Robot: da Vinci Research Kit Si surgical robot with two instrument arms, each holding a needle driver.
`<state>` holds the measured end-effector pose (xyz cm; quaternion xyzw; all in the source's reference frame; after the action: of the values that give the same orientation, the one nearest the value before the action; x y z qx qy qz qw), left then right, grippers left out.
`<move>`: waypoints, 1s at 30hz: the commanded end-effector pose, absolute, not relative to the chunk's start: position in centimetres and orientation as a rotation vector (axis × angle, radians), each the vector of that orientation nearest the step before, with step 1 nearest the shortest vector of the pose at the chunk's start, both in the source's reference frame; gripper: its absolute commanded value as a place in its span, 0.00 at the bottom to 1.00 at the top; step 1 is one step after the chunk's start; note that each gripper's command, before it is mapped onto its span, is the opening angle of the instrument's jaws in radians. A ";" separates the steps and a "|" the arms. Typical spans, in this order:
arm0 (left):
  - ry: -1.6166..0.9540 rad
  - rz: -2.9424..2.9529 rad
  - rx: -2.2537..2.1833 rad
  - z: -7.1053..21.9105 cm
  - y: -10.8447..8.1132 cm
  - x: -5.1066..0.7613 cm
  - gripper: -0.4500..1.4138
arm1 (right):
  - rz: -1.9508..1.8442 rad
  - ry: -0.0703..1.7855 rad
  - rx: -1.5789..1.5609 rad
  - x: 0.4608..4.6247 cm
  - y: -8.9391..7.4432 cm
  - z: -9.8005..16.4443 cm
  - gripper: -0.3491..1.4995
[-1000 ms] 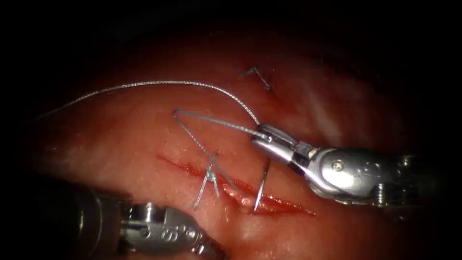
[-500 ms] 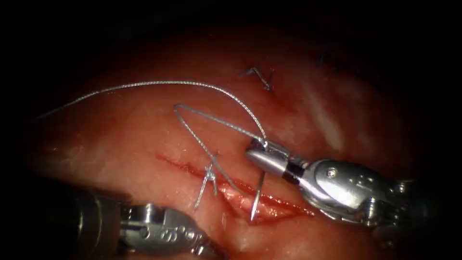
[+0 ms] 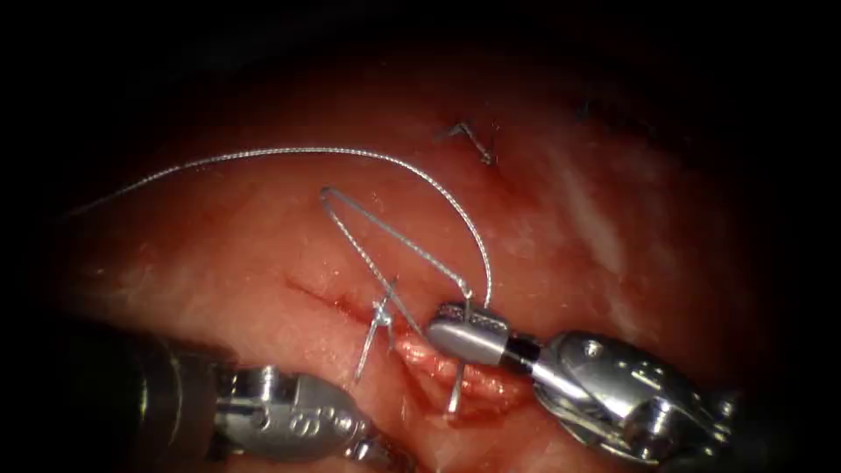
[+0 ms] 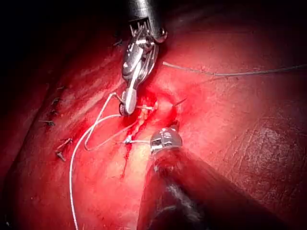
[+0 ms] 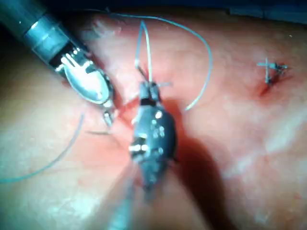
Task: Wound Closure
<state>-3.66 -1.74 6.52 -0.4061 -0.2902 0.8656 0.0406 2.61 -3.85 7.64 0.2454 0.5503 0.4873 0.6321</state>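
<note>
A: Item: right tool, jaws pinching the needle near its thread end; steel tip down in the cut, tissue glistening.

B: Left tool, at the tissue's lower edge?

A: Jaws: cannot tell. Risk (judged): braided thread loop snagging the knotted stitch.

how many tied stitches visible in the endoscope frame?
2. One knot sits on the cut, left of the right tool, which holds the needle near its thread end. Another knot lies on the tissue farther back. The tool may hide more.
</note>
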 end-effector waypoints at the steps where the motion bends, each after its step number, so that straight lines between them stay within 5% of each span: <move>1: -0.888 2.650 -1.248 6.6 -1.7 -3.70 0.00 | 1.168 1.251 0.616 2.71 -3.9 7.6 0.00; 13: -0.893 2.650 -1.250 6.6 -1.7 -3.68 0.00 | 1.394 1.095 0.864 2.67 -3.9 7.6 0.00; 16: -0.888 2.646 -1.256 6.6 -1.7 -3.66 0.00 | 1.385 1.121 0.854 2.66 -3.9 7.6 0.41; 17: -0.884 2.647 -1.255 6.6 -1.7 -3.65 0.00 | 1.301 1.170 0.777 2.64 -3.8 7.6 0.65; 18: -0.882 2.642 -1.262 6.6 -1.7 -3.65 0.00 | 1.250 1.189 0.733 2.64 -3.8 7.6 0.73; 23: -0.876 2.632 -1.275 6.6 -1.7 -3.65 0.00 | 0.915 1.261 0.429 2.54 -3.5 7.7 0.83; 30: -0.843 2.604 -1.320 6.5 -1.7 -3.63 0.00 | 0.869 1.252 0.357 2.29 -3.3 7.9 0.83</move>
<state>-3.59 -1.66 6.39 -0.4411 -0.2726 0.8535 0.0508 2.24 -3.29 7.84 0.1576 0.5658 0.3872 0.7107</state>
